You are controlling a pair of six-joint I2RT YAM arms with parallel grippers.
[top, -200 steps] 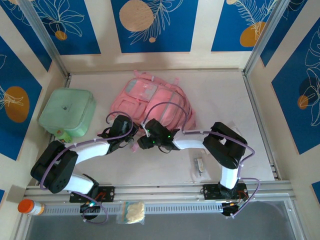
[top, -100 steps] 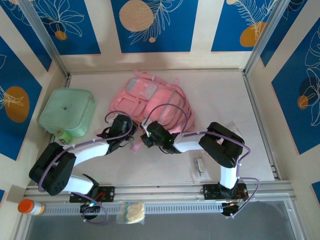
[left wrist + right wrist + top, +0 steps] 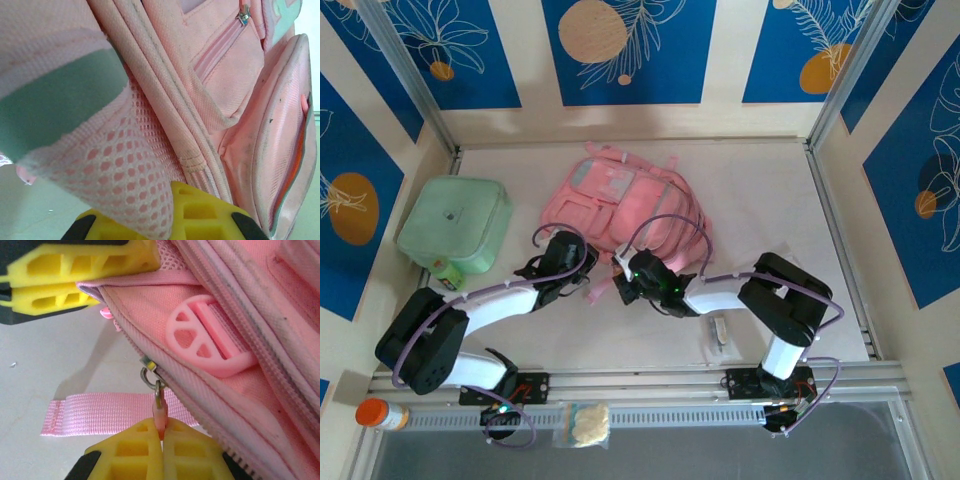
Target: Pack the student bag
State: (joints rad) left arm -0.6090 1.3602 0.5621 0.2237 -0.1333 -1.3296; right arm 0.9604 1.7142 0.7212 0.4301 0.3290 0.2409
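Observation:
The student bag [image 3: 625, 205], a pink backpack, lies flat in the middle of the table. My left gripper [image 3: 585, 276] is at its near left corner, shut on the bag's pink mesh side fabric [image 3: 125, 160], which runs down between the yellow fingers [image 3: 205, 212]. My right gripper [image 3: 623, 284] is just right of it at the bag's near edge. Its yellow fingers [image 3: 135, 450] are shut on the pink zipper pull [image 3: 160, 416], which hangs from the metal slider [image 3: 150, 367]. The left gripper's fingers [image 3: 75, 275] hold the bag's edge just beyond.
A mint-green square soft case [image 3: 455, 225] sits at the left. A small white packet [image 3: 718, 330] lies near the right arm. An orange-capped bottle [image 3: 380, 413] and a clear bag [image 3: 582, 424] rest on the front rail. A loose pink strap [image 3: 115, 412] lies by the zipper.
My right gripper has closed on the zipper pull and shifted slightly right, its arm swinging outward. The left gripper has kept its hold on the bag.

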